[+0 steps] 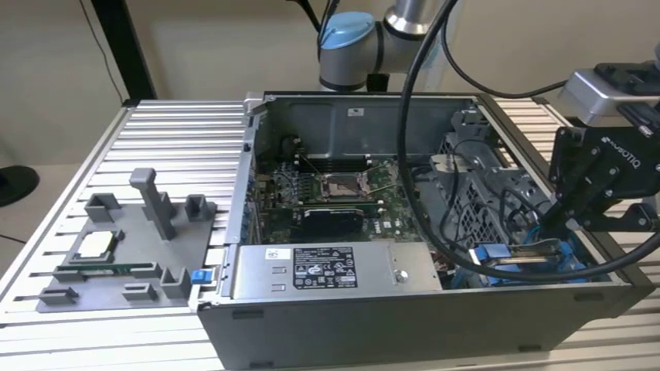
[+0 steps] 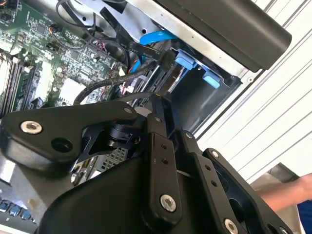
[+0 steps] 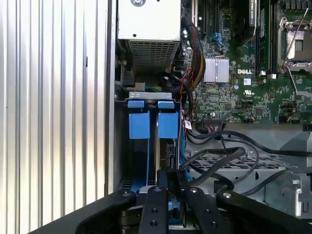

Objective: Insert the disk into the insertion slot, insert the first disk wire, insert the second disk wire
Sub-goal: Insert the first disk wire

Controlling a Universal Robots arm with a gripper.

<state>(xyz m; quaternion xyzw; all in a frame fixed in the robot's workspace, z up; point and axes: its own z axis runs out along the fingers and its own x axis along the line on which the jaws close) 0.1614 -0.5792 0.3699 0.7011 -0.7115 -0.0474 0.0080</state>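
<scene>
Silver metal framed in bright blue plastic, the flat disk (image 1: 528,261) sits beside the black end effector's (image 3: 169,175) fingers, within the corner drive bay of the open grey case (image 1: 413,325). The case is carried by a ribbed aluminium bench (image 1: 175,124).

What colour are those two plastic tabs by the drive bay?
Bright blue tabs; clearest in the first wrist view.

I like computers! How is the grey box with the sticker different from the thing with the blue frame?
The grey box has no blue on it; the disk sits in a bright blue frame. The grey box looks bigger than the disk. The pincer hangs right at the disk, well apart from the grey box. Both are silvery and lie inside the computer case.
</scene>
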